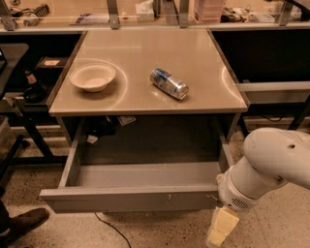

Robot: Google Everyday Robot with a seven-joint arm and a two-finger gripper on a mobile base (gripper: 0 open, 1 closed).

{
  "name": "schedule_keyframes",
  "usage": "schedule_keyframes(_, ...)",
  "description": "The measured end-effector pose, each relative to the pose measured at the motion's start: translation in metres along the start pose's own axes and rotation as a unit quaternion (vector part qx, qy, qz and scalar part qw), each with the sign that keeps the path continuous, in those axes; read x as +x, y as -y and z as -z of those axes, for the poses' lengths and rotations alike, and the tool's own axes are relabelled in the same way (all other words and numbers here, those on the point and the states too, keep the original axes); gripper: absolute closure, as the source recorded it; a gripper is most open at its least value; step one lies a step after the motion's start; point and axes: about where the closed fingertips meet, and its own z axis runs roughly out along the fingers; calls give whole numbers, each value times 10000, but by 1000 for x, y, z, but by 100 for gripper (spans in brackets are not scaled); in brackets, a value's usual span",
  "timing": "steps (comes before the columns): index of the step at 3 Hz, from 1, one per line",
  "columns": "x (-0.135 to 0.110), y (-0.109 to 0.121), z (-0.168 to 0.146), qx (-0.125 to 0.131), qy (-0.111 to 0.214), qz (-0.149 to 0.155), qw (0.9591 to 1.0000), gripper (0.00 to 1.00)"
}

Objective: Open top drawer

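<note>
Tan bench (145, 48) in middle, top shiny, soft light spots on it. Pale floor (164, 235) with lots of dark specks. Black cable (110, 228) lies on floor under bench. 1 brown shoe (23, 224) at bottom left corner. Black table frame (30, 131) on left, dark shelves behind it. Grey bar (271, 87) on right, dark space above and below it. Long back shelf (63, 15) along top, messy with small stuff; metal posts (113, 12) stand on it. Robot gripper (219, 231) low at bottom right, near drawer.
</note>
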Motion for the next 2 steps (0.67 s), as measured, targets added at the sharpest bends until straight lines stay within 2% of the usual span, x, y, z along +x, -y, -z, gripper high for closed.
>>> schedule_keyframes(1, 16, -25, 15, -16, -78, -258, 9996, 0)
schedule_keyframes(2, 16, -26, 15, -15, -78, -258, 9996, 0)
